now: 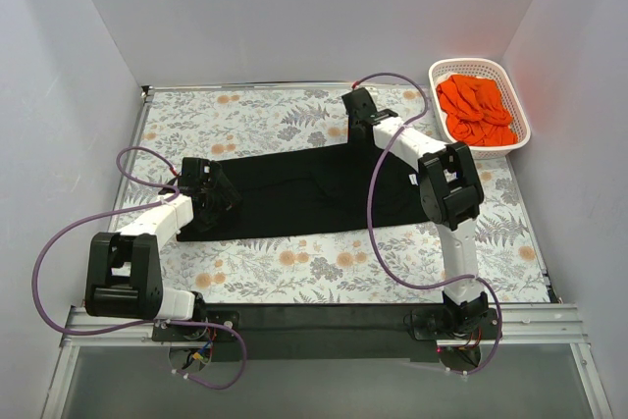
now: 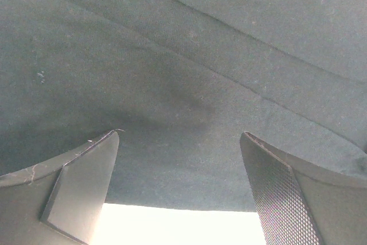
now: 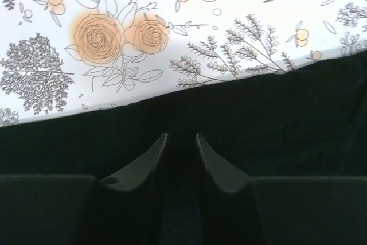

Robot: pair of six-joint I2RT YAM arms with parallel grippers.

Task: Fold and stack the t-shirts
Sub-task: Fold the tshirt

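A black t-shirt [image 1: 314, 188] lies spread across the floral table. My left gripper [image 1: 224, 195] sits low over the shirt's left end. In the left wrist view the left gripper [image 2: 180, 134] is wide open, with black cloth [image 2: 189, 73] and a strip of white between the fingers. My right gripper [image 1: 351, 134] is at the shirt's far edge. In the right wrist view the right gripper [image 3: 181, 136] is closed to a narrow gap with black cloth [image 3: 275, 107] in it. Several orange t-shirts [image 1: 478, 105] lie bunched in the basket. The logo is hidden.
A white lattice basket [image 1: 441, 70] stands at the back right corner. The floral tablecloth [image 1: 294, 267] lies bare in front of the shirt and shows in the right wrist view [image 3: 172, 38]. White walls close in the left, back and right sides.
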